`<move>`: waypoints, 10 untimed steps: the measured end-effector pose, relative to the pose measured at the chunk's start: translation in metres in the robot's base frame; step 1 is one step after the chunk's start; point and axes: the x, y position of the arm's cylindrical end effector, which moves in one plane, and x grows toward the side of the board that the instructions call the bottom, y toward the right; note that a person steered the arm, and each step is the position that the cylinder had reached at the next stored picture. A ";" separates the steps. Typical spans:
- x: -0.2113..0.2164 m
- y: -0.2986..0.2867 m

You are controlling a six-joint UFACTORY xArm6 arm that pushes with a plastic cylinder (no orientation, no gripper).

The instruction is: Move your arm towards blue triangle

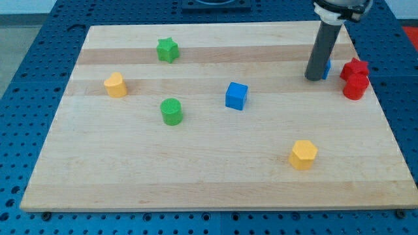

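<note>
One sliver of blue is all we can see of the blue triangle (326, 68), peeking out just to the view's right of our rod near the view's top right corner of the wooden board (196, 176). Our tip (315, 78) sits right beside it, touching or nearly so; we cannot tell which, since the rod covers most of the block. We carry no jaws here, so nothing spreads or pinches: it is a bare rod end resting on the board. Just beyond, to the view's right, the red star (356, 67) and the red cylinder (354, 88) crowd close together. We judge the triangle light and rigid, likely to slide easily on smooth wood and to spin if nudged off-centre. There is no taking hold; contact belongs on a flat face, square to it. Elsewhere the blue cube (236, 96) sits mid-board, well apart, with the green star (168, 49), green cylinder (172, 111), yellow block (115, 85) and yellow hexagon (303, 155) scattered wide.
</note>
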 end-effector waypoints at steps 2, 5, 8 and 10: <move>-0.008 0.000; -0.005 -0.027; -0.012 -0.022; -0.013 -0.023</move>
